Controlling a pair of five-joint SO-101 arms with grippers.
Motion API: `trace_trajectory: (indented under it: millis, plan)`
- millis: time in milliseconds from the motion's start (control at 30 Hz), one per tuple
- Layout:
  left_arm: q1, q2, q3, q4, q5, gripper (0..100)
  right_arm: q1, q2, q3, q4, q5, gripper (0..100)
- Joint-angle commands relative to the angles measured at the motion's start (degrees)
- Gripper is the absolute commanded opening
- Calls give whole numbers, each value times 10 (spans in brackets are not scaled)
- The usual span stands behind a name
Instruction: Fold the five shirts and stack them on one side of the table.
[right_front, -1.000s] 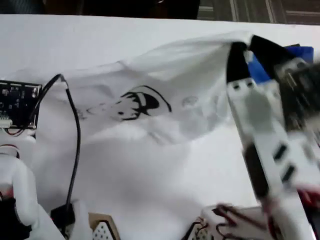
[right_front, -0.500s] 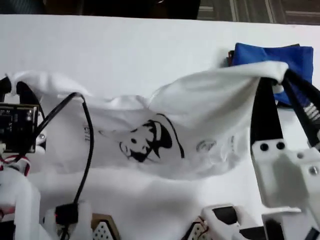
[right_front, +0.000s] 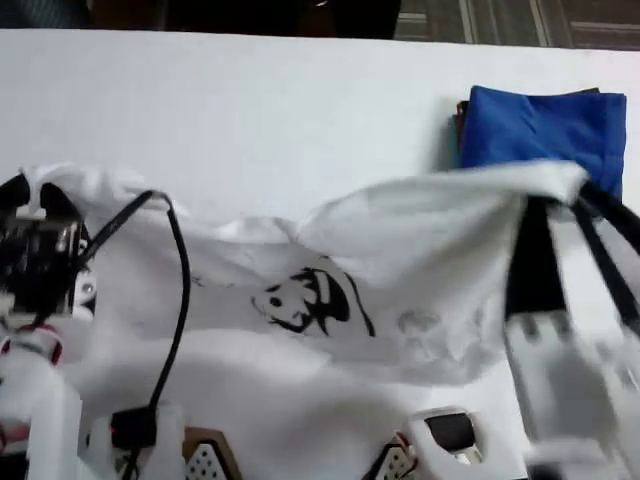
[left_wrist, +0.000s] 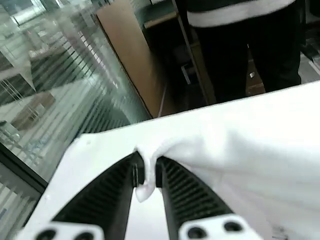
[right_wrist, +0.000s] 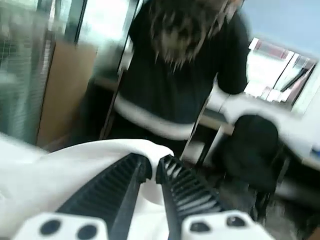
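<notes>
While draped across the table (right_front: 250, 90), held at 2 corners, pinched tight in the jaws of left gripper (left_wrist: 146, 172) and right gripper (right_wrist: 152, 172): white printed shirt (right_front: 400, 250), near folded blue shirt (right_front: 540, 125).

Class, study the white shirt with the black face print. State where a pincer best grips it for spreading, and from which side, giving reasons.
Probably its two far corners, one per arm, approached from the arms' side. The white shirt sags between those ends; the left pincer and right pincer each pinch a bunched edge there, spreading the cloth.
</notes>
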Motion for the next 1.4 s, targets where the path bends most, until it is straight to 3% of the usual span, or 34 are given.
trace_trajectory:
  millis: [0, 233, 333, 433, 733, 1133, 1367]
  plan:
    - [1, 4, 59, -62, 2, 23, 0, -1, 125, -68, 1, 19]
    - [4, 83, 163, -189, 3, 23, -1, -1, 441, -309, 4, 19]
    - [4, 167, 133, -222, 2, 23, 1, 3, 544, -417, 4, 19]
    - [14, 259, 51, -225, 2, 23, 3, 34, 559, -466, 4, 19]
    - [46, 480, -222, -99, 1, 23, 4, 178, 396, -427, 2, 19]
    - [25, 665, -220, -89, -1, 24, 2, 373, 384, -367, -1, 19]
    - [19, 732, -225, -50, -3, 24, 2, 410, 384, -307, -1, 19]
